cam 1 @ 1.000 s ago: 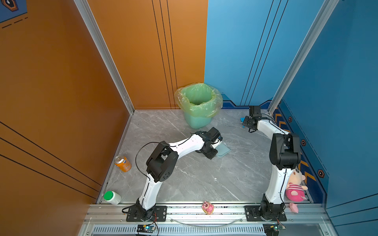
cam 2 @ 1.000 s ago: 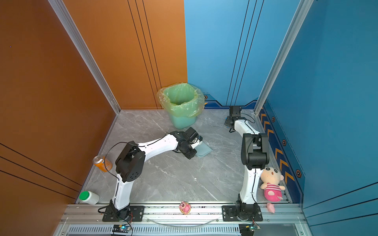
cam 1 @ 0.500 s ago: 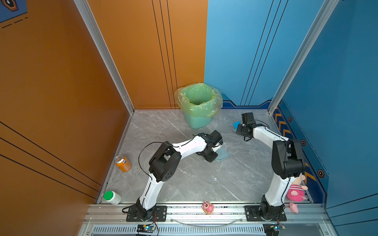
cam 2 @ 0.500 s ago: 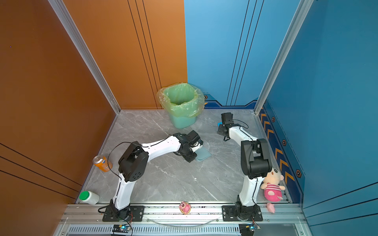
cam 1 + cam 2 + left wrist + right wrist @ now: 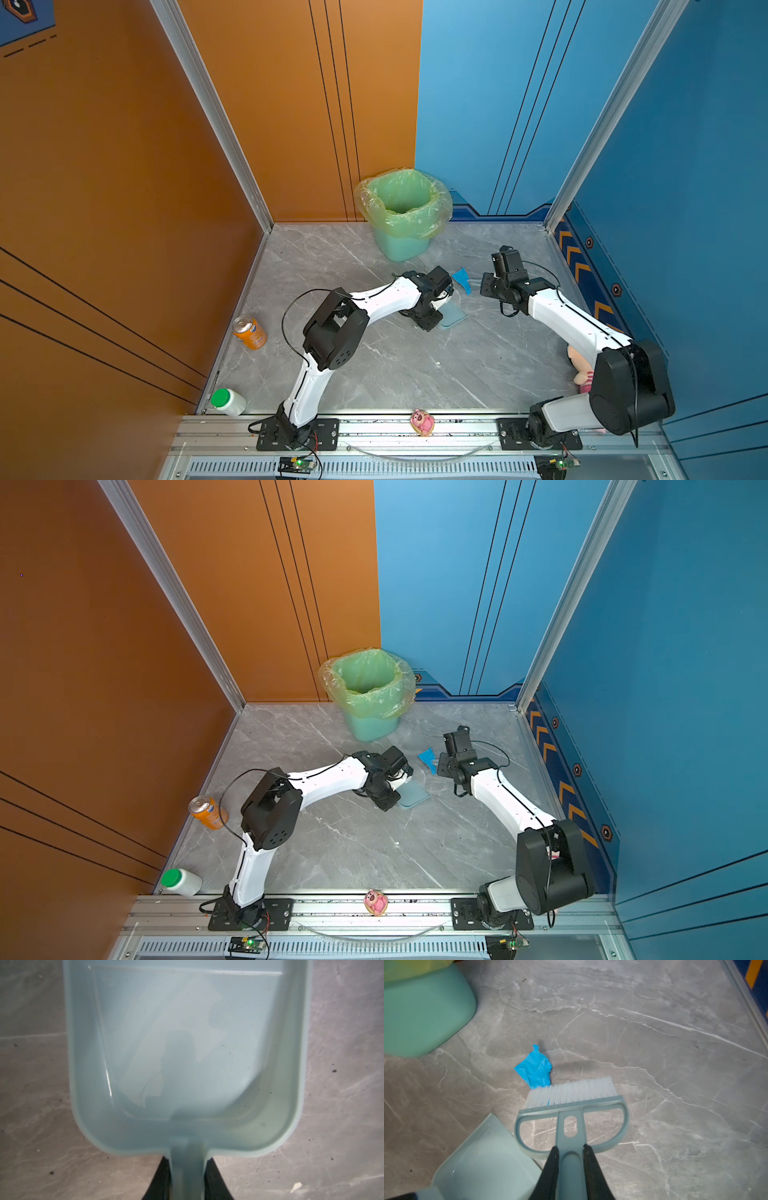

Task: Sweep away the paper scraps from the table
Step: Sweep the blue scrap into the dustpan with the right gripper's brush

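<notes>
The left gripper (image 5: 187, 1159) is clamped on the stub handle of the shallow pale-blue plastic dustpan (image 5: 187, 1043). The tray stretches straight out ahead of this gripper, empty, and looks to be lying flat on the grey marble-patterned table (image 5: 654, 1064).

Between the two grippers sits the one crumpled bright-blue paper scrap (image 5: 535, 1068) in view. It lies just past the white bristle tips, touching them at the end nearer the dustpan, with part of it tucked behind them.

The scrap looks almost weightless, soft and springy, so it should skid or hop rather than slide cleanly, and it could snag in the bristles. It is better not pinched. The bristles should come down on its far side and drag its broad middle slowly toward the pan's lip.

The right gripper (image 5: 572, 1148) is closed tight on the stem of the pale-blue plastic hand brush (image 5: 571, 1105), whose head points ahead of it.
</notes>
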Robot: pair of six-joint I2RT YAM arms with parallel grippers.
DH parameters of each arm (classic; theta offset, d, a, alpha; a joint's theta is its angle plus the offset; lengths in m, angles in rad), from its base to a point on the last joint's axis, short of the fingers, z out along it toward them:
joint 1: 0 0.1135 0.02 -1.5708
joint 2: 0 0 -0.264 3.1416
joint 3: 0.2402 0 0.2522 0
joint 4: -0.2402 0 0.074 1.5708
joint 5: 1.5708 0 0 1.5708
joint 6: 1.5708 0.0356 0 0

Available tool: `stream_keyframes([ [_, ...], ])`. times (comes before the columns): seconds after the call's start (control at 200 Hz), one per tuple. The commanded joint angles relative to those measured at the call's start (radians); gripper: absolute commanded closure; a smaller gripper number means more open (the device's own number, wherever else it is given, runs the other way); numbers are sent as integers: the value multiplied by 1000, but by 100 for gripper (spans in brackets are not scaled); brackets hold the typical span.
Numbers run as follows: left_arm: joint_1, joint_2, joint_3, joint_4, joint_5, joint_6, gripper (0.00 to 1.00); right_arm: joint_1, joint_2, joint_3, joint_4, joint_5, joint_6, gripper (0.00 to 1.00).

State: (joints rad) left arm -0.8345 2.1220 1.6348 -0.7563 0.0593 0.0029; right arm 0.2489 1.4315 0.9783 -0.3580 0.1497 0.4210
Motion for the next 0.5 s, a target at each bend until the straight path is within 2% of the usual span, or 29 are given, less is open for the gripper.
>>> stream_keyframes([
  [0.0, -10, 16, 20, -24, -28, 12, 100, -52, 6, 3, 62, -27, 35, 100],
  [0.205, -9, 18, 20, -24, -44, 11, 100, -76, 136, 139, 32, -17, 51, 100],
  [0.37, -9, 16, 22, -24, -54, 7, 100, -23, 231, 195, 52, -17, 49, 100],
  [0.496, -10, 18, 25, -24, -59, 7, 100, 23, 287, 223, 19, 30, 29, 100],
])
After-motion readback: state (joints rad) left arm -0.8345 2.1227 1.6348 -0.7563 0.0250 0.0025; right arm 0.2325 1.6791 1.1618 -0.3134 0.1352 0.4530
